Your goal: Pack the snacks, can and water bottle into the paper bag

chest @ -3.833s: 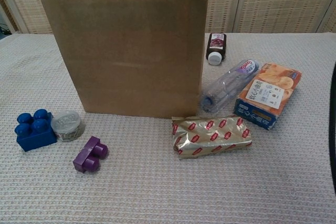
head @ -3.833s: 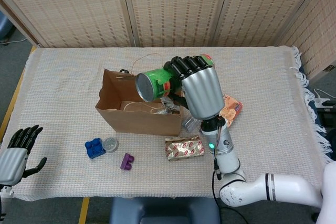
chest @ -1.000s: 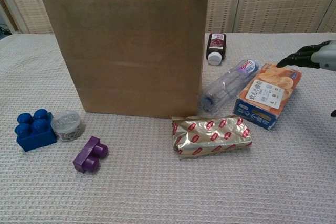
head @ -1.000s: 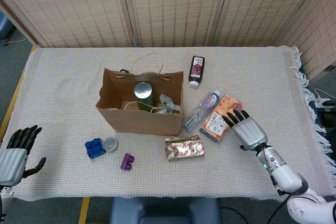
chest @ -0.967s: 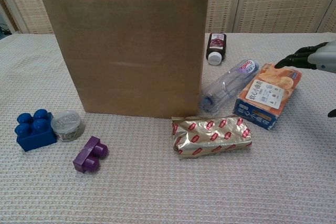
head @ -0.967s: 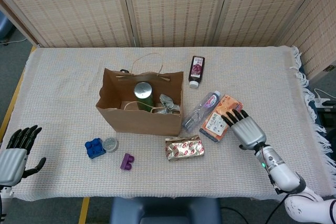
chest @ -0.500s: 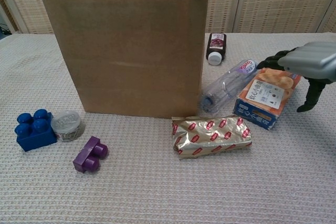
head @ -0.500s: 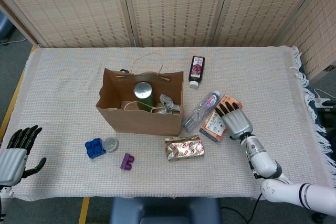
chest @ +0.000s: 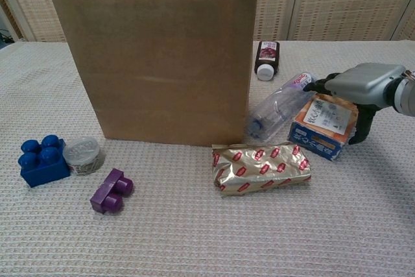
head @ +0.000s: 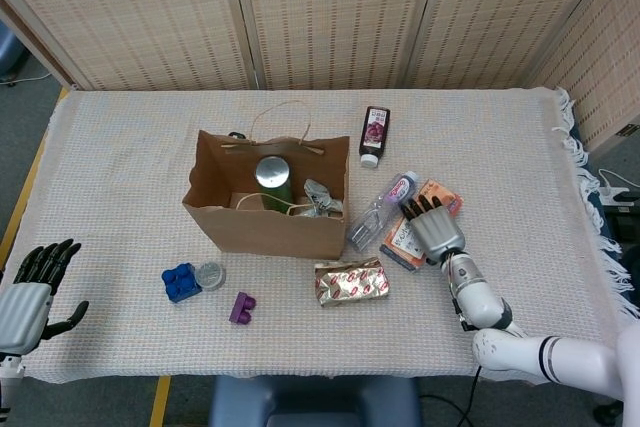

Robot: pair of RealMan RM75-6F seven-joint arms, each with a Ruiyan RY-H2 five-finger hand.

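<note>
The brown paper bag (head: pixel 262 227) stands open with a green can (head: pixel 272 174) and a silver wrapper (head: pixel 322 197) inside it. To its right a clear water bottle (head: pixel 381 209) lies on the cloth, next to an orange snack box (head: pixel 442 193). My right hand (head: pixel 432 228) is open around that box (chest: pixel 321 124). In the chest view this hand (chest: pixel 360 86) has its fingers stretched over the top toward the bottle (chest: pixel 275 111) and its thumb against the box's right side. A gold snack pack (head: pixel 351 281) lies in front of the bag. My left hand (head: pixel 30 297) hangs off the table's near left corner, fingers apart, holding nothing.
A small dark bottle (head: pixel 373 134) lies behind the water bottle. A blue block (head: pixel 181 282), a round silver tin (head: pixel 210 274) and a purple block (head: pixel 241 307) sit in front of the bag's left half. Wicker screens close the far side.
The can went into the bag and the right hand came away from it. In the last second that hand slid left over the orange box and came around it, thumb closing toward its side.
</note>
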